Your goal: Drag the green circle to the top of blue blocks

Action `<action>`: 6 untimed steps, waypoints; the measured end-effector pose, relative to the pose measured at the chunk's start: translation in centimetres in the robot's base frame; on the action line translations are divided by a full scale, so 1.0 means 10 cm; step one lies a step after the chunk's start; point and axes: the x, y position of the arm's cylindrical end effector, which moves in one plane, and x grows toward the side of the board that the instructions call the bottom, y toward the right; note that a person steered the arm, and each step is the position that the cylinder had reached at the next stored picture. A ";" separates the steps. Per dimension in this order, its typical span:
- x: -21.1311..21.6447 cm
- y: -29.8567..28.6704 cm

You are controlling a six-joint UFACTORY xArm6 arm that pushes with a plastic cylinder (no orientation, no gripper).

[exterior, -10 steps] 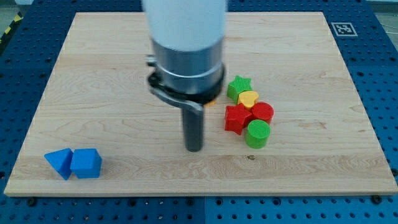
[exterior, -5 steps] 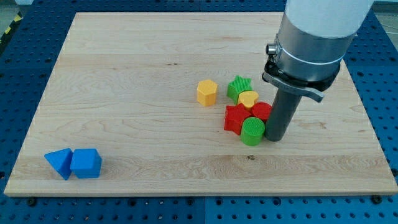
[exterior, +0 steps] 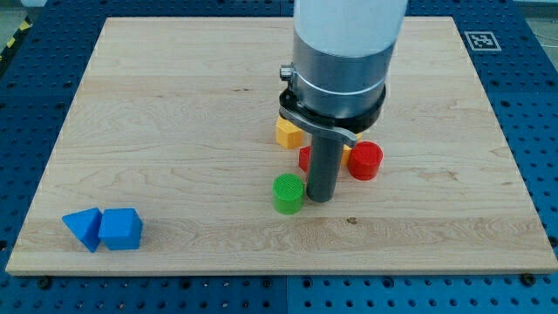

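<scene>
The green circle [exterior: 288, 193], a ribbed round block, is sitting flat near the board's middle. The two blue blocks [exterior: 103, 229], a wedge and a cube touching each other, are lying well apart from it, near the left front corner.

A wooden board [exterior: 174, 105] lies on a blue perforated table [exterior: 536, 105]; a red cylinder [exterior: 366, 160] stands near a yellow block [exterior: 286, 133], partly hidden; another red block [exterior: 304, 158] barely shows.

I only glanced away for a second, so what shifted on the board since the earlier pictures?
My tip swung round to the view's right of the green circle and pushed it leftward, out of the cluster. The two blue blocks and the red circle stayed put.
</scene>
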 end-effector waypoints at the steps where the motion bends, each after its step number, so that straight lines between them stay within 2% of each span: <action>1: 0.06 -0.08; 4: 0.04 -1.22; 6: -0.30 -1.86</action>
